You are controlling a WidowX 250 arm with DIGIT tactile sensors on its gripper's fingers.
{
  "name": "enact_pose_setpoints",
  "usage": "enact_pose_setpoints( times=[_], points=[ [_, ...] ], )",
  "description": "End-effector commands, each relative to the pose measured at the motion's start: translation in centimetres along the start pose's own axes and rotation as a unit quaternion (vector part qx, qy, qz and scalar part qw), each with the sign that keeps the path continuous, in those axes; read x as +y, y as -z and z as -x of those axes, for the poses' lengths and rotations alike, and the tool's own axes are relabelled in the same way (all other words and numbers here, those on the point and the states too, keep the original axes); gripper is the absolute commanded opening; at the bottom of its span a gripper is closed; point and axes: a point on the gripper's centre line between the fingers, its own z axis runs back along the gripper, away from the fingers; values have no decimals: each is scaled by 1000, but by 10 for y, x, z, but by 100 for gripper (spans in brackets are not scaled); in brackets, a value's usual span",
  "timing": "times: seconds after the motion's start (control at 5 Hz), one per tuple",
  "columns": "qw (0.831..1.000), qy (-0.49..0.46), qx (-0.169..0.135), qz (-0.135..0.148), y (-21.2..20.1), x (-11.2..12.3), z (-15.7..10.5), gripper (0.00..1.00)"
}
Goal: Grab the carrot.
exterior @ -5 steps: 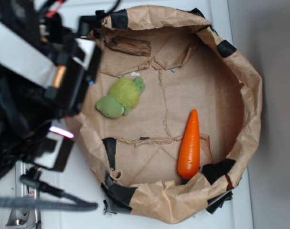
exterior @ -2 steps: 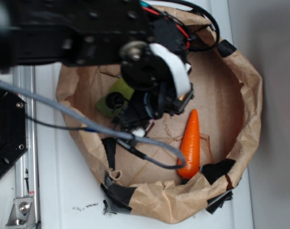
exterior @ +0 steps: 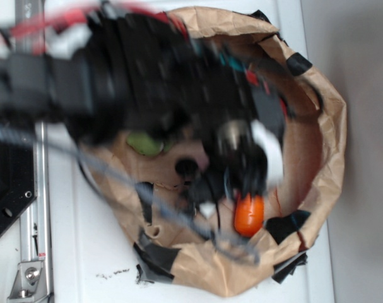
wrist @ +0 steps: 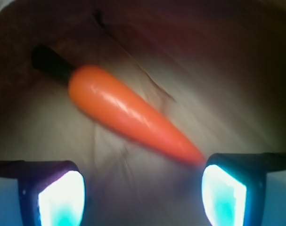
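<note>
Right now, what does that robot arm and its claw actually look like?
The arm is mostly black and blocky, blurred here, with red and grey cables along it and a white rounded part near the wrist. The gripper has two dark fingers whose inner pads glow pale blue-white.

The carrot (wrist: 128,113) looks like smooth, glossy orange plastic with soft highlights, lying on creased, matt brown paper of the bag-like basin (exterior: 330,126) patched with dull black tape (exterior: 156,259), while the desk (exterior: 96,252) beneath appears smooth and white.
</note>
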Motion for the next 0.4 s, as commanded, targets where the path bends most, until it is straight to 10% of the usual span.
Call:
enact_pose_setpoints(
  times=[0.0,0.2],
  points=[
    [997,82,0,-14,27,-26,-39,100],
    [998,54,17,-5,41,-18,-29,89]
  ],
)
